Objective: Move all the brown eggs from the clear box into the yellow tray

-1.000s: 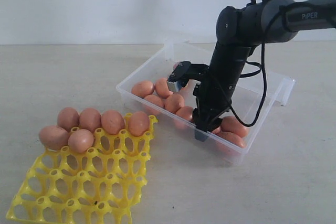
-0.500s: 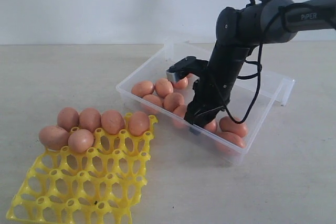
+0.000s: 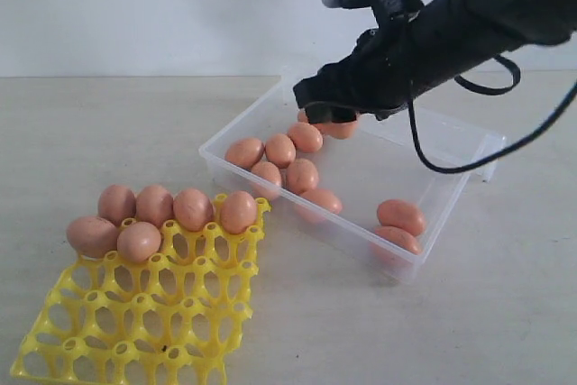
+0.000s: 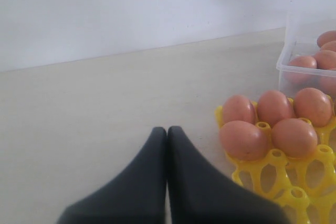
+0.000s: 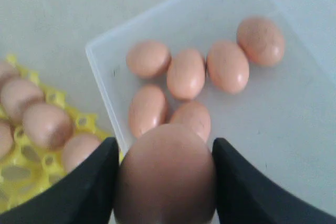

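Pale tabletop (image 3: 108, 132) carries the whole work area, with a plain white wall (image 3: 135, 6) behind. Nearest, at left, sits the yellow tray (image 3: 135, 322). Six brown eggs (image 3: 192, 208) sit along its far edge, judged a far-to-near filling order that keeps the open cups reachable without passing over seated eggs. Farther and to the right lies the clear box (image 3: 379, 164), with nine eggs countable on its floor: seven clustered at the left end, two apart toward the right end. Above the box's far left part hangs the right gripper (image 3: 329, 114), jaws clamped across the sides of one held egg (image 5: 164, 177), lifted clear of the walls, evidently for carriage leftward to the tray. The left gripper (image 4: 167, 132) has its fingers pressed together on nothing and falls outside the exterior view; it appears parked. On visibility: from the exterior, the held egg shows only as an orange sliver under the dark gripper, a further egg behind it cannot be ruled out, and the box's rim is hard to separate from its far wall.
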`<state>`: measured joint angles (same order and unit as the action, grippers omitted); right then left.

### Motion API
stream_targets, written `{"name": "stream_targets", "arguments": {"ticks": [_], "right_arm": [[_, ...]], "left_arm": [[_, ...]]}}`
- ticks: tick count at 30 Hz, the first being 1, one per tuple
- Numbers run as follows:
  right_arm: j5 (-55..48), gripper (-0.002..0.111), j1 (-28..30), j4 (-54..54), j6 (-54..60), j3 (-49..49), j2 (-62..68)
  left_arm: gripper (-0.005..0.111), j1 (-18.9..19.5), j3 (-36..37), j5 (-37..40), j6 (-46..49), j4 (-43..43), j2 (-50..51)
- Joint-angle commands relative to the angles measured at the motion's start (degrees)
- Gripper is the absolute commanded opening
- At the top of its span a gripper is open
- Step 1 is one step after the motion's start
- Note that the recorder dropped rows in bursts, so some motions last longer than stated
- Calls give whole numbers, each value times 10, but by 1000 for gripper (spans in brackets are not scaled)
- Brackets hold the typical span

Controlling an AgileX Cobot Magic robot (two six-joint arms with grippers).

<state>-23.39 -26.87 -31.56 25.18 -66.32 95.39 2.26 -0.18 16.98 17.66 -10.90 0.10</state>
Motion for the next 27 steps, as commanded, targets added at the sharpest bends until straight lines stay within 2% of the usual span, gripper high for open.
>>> {"name": "stream_targets", "arguments": {"ticks": [1, 3, 5, 9, 11, 14, 17, 27], "right_arm": [[350, 0, -94, -116, 11, 108, -50], [459, 0, -151, -112, -77, 115, -40], [495, 0, -181, -61, -183, 115, -29], [535, 0, -201, 234, -466, 115, -1], [590, 0, -195, 418, -615, 115, 19], [685, 0, -177, 592, -765, 114, 52], [719, 0, -164, 666, -813, 113, 79], [664, 0, -164, 680, -757, 113, 125]], "left_arm": [[-4, -4, 2, -5, 3, 0, -1], [-4, -4, 2, -5, 3, 0, -1], [-4, -4, 2, -5, 3, 0, -1], [-4, -4, 2, -5, 3, 0, -1], [-4, -4, 2, -5, 3, 0, -1], [-4, -4, 2, -5, 3, 0, -1], [-4, -4, 2, -5, 3, 0, -1], [-4, -4, 2, -5, 3, 0, -1]]}}
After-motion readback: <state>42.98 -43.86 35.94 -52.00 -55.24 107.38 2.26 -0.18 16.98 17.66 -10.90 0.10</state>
